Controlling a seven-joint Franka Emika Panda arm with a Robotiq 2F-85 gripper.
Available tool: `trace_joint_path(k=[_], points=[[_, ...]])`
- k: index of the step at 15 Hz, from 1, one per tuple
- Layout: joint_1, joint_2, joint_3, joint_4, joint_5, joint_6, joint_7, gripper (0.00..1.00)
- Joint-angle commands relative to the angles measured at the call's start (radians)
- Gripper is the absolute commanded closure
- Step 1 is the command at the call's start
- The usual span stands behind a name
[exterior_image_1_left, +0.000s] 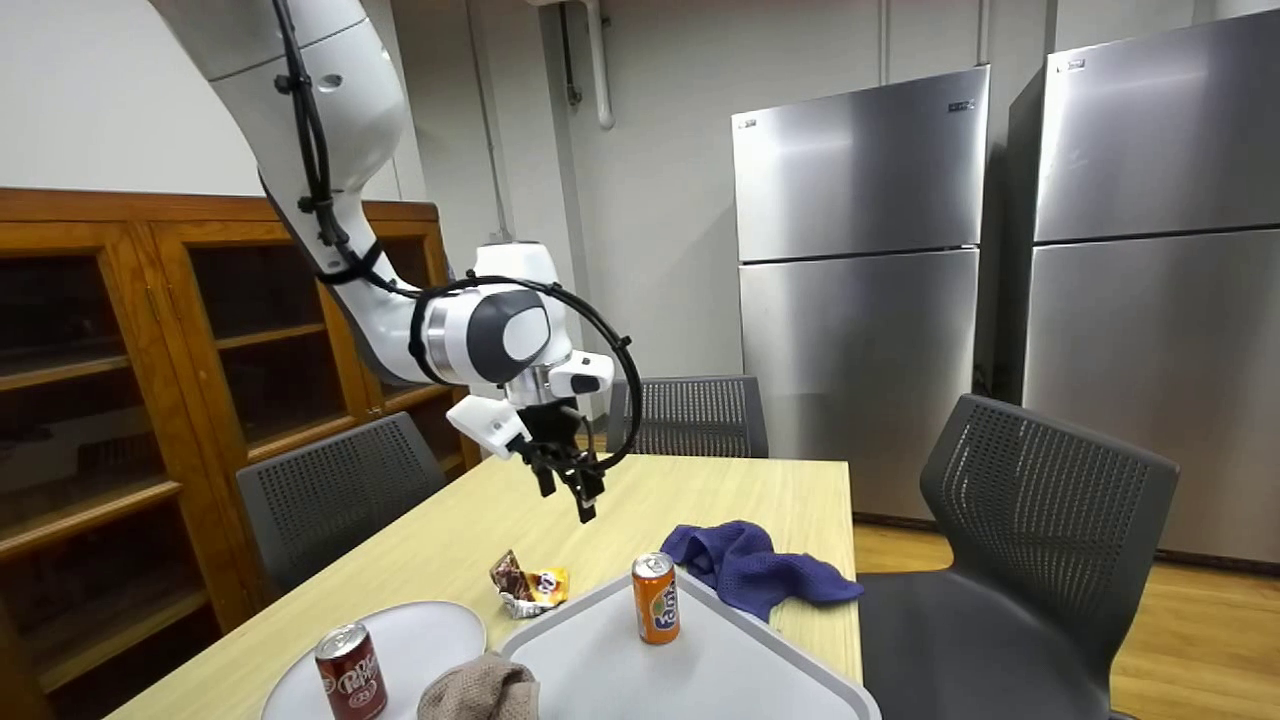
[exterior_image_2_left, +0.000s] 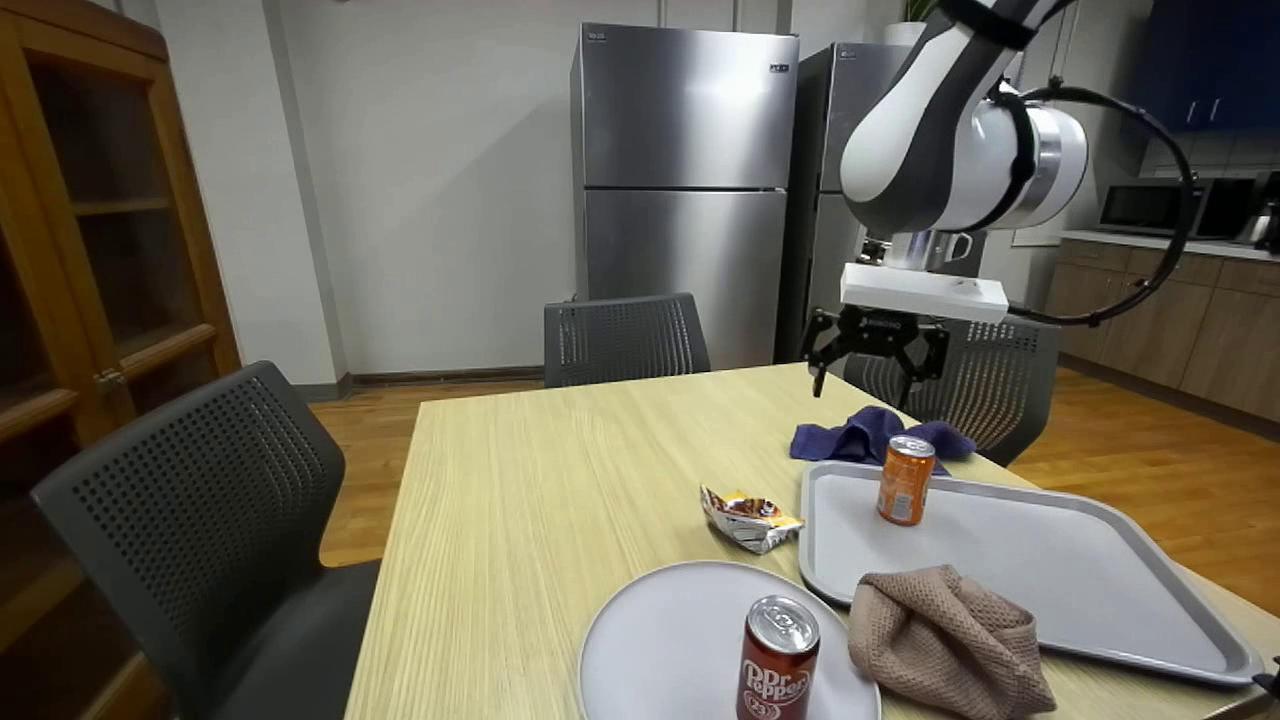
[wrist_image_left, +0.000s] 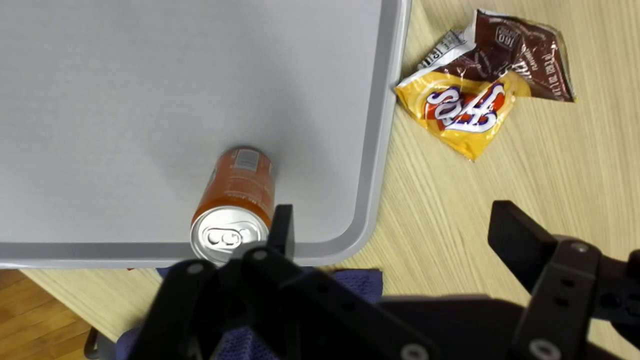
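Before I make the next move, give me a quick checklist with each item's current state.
1. Claw open and empty: ok, fingers wide apart, nothing between them.
2. Claw off the table: ok, it hangs above the surface in both exterior views.
3. Orange can upright: ok, standing on the gray tray.
4. Something lined up between the fingers: not ok, in the wrist view the orange can lies outside them and the snack wrapper beyond their tips.
5. Snack wrapper clear of the gray tray: cannot tell, they meet in the wrist view but contact isn't certain.
6. Dr Pepper can upright: ok, on the round plate.
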Motion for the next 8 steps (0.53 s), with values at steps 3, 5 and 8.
trace_joint_path(k=[3,5,8], points=[[0.001,-0.014,0.004,-0.015,0.000,-0.002,-0.002,0.00],[0.001,-0.014,0.004,-0.016,0.000,-0.002,-0.003,0.00],[0.001,-0.014,0.004,-0.016,0.000,-0.002,-0.003,0.00]])
